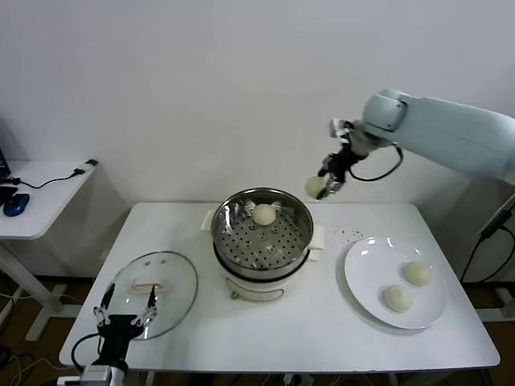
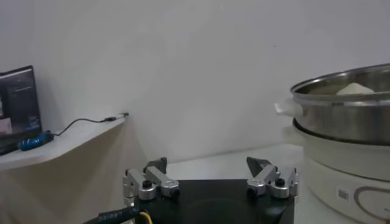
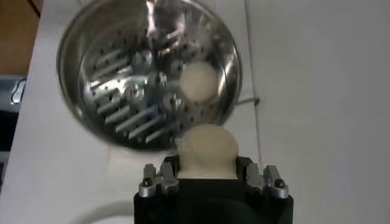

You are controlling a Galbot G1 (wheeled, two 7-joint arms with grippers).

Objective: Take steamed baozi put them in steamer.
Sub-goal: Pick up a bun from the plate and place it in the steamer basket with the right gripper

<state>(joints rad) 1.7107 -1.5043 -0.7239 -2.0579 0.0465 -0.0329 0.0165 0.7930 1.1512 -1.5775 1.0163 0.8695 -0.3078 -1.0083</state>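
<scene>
From the head view, a white table (image 1: pixel 322 322) stands against a plain wall; the shiny steamer (image 1: pixel 261 229) holds one smooth baozi (image 1: pixel 264 214), two more on a white plate (image 1: pixel 366 281).

Left wrist view: the left gripper (image 2: pixel 210 179) gapes empty.

Right wrist view: the right gripper (image 3: pixel 210 176) clasps a round bun (image 3: pixel 207 149) above the steamer's rim.

White wall (image 1: pixel 201 80), side desk (image 1: pixel 40 201) at left.

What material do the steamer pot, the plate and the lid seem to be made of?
Steamer: polished metal, probably stainless steel; mirror-like rim, perforated tray. Plate: glossy white, likely ceramic or melamine; it shows highlights. Lid: clear glass by its transparency, with a white, probably plastic handle.
</scene>
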